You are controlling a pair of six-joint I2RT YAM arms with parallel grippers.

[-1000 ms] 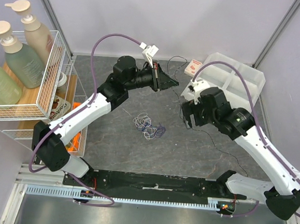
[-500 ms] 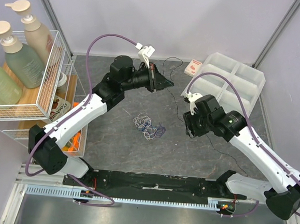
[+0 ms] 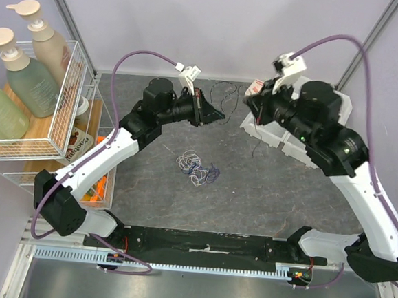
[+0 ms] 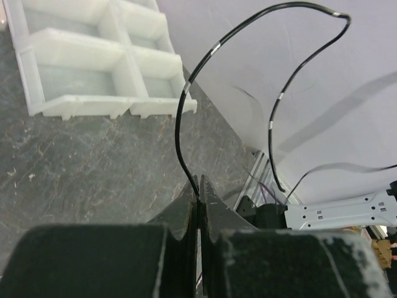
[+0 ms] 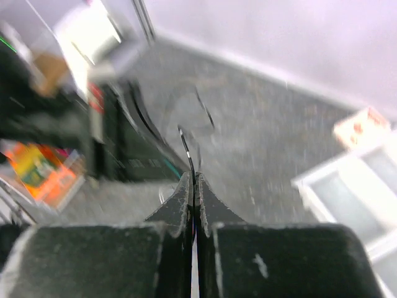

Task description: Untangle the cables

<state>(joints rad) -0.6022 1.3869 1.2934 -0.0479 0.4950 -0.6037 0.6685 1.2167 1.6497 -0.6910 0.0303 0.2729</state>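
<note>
Top: the left tool (image 3: 212, 114) faces the right tool (image 3: 256, 111) above the counter (image 3: 148, 186), and the tangled cables (image 3: 197, 168) lie between the arms. The right arm has risen and its jaws have closed.
Left wrist: jaws pinch a black cable (image 4: 178, 118).
Right wrist: blurred, also pinching a black strand.
One strand is being drawn out; next, open the left tool to let go of its cable.

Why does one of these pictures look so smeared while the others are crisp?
Right wrist view: the background is smeared, likely motion blur; only the right gripper looks fairly sharp. Left wrist view: crisp, the black cable throwing soft shadows on the wall. Top view: sharp and evenly lit.
</note>
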